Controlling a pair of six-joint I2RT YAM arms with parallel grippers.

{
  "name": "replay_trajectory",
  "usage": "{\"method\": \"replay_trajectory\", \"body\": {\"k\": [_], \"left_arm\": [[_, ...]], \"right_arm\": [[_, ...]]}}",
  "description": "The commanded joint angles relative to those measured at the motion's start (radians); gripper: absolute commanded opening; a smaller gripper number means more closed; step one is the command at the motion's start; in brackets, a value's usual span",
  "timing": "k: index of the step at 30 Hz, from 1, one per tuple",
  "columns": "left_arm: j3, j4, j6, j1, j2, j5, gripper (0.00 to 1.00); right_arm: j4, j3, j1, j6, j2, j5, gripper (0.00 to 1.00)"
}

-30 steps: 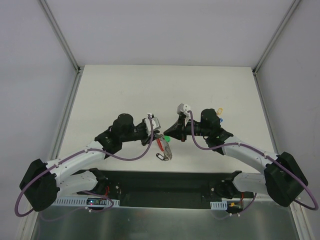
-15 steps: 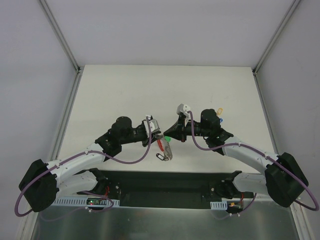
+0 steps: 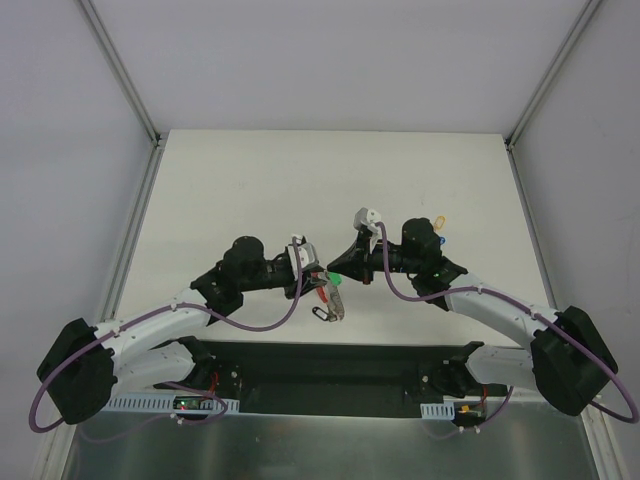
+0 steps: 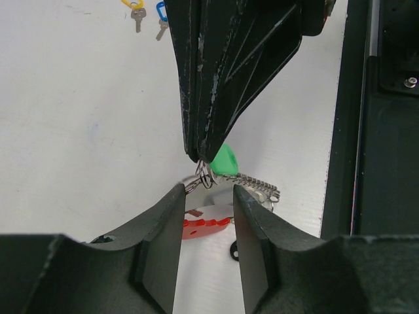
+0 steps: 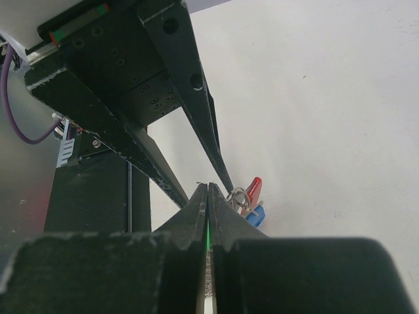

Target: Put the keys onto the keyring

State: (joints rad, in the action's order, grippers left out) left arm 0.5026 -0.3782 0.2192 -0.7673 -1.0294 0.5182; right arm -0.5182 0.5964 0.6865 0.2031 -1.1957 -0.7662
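My right gripper [image 3: 337, 272] is shut on the green key [image 3: 335, 279] and holds it well above the table; the left wrist view shows its fingers [image 4: 216, 98] pinching the green head [image 4: 226, 161]. In the right wrist view only a green sliver [image 5: 208, 237] shows between its closed fingers. The keyring [image 3: 329, 300] hangs below it, with a red loop [image 4: 206, 226], a grey chain [image 4: 258, 184] and a small wire ring [image 4: 204, 176] at the key's tip. My left gripper [image 4: 208, 191] is open, its tips just short of that ring. The yellow key [image 4: 133, 6] and blue key [image 4: 160, 12] lie apart on the table.
The yellow key [image 3: 440, 221] and blue key [image 3: 446, 238] lie behind the right wrist. The black base plate [image 3: 320, 365] runs along the near edge, close to the keyring. White walls with metal rails [image 3: 130, 230] bound the table.
My left wrist has shifted slightly nearer and right, toward the keyring. The right gripper and green key have stayed put.
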Motion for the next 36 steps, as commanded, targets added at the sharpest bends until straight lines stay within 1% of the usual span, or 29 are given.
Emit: {"method": "replay_trajectory", "body": {"k": [1, 4, 6, 7, 10, 25, 36], "left_arm": [[-0.024, -0.036, -0.027, -0.012, 0.032, 0.0, 0.35], [-0.026, -0.037, -0.029, -0.017, 0.034, -0.013, 0.34], [-0.022, -0.037, -0.03, -0.018, 0.028, -0.023, 0.31], [-0.019, -0.037, -0.03, -0.02, 0.026, -0.029, 0.24], [-0.016, -0.044, -0.032, -0.021, 0.02, -0.056, 0.18], [-0.016, -0.09, -0.041, -0.03, -0.001, -0.095, 0.18], [-0.01, -0.123, -0.047, -0.032, -0.018, -0.067, 0.19]], "right_arm": [[-0.045, 0.034, 0.008, 0.019, 0.035, -0.005, 0.01], [-0.045, 0.036, 0.008, 0.019, 0.036, -0.007, 0.01], [-0.045, 0.036, 0.01, 0.019, 0.036, -0.007, 0.01], [-0.045, 0.036, 0.008, 0.019, 0.038, -0.008, 0.01], [-0.045, 0.034, 0.008, 0.019, 0.039, -0.008, 0.01], [-0.045, 0.036, 0.011, 0.019, 0.044, -0.015, 0.01], [-0.045, 0.04, 0.015, 0.019, 0.039, -0.022, 0.01]]}}
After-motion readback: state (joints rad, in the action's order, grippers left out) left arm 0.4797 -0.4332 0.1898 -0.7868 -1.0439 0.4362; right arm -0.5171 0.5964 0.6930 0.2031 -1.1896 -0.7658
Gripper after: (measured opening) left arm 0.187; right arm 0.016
